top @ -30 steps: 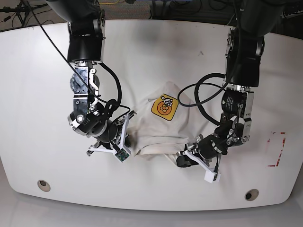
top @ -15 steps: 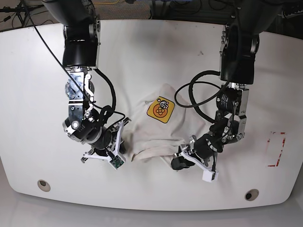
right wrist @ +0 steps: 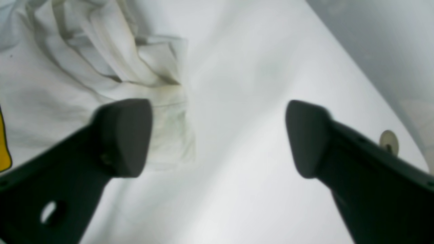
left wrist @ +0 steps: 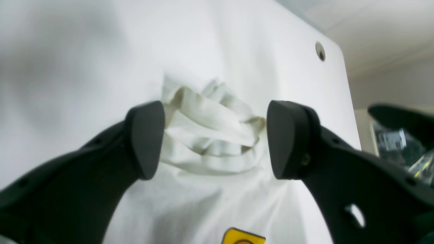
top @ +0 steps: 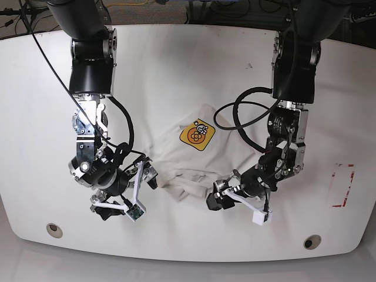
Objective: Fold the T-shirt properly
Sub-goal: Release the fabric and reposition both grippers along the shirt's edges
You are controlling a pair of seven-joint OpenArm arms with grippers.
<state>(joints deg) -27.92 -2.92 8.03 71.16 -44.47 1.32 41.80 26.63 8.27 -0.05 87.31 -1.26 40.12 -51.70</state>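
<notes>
A robotics lab: two black robot arms (top: 91,70) mounted over a broad white rounded surface (top: 194,70), tangled black cables (top: 241,117) trailing, red tape markings (top: 343,185) at one edge.

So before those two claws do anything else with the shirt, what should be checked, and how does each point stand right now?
1. Left gripper open and holding nothing: ok.
2. Right gripper open and holding nothing: ok.
3. T-shirt lying on the table, not hanging from either claw: ok.
4. Shirt folded flat and neat: not ok; the near edge is bunched and wrinkled.
5. Yellow badge facing up and uncovered: ok.
6. Layers underneath lying smooth: cannot tell.
</notes>
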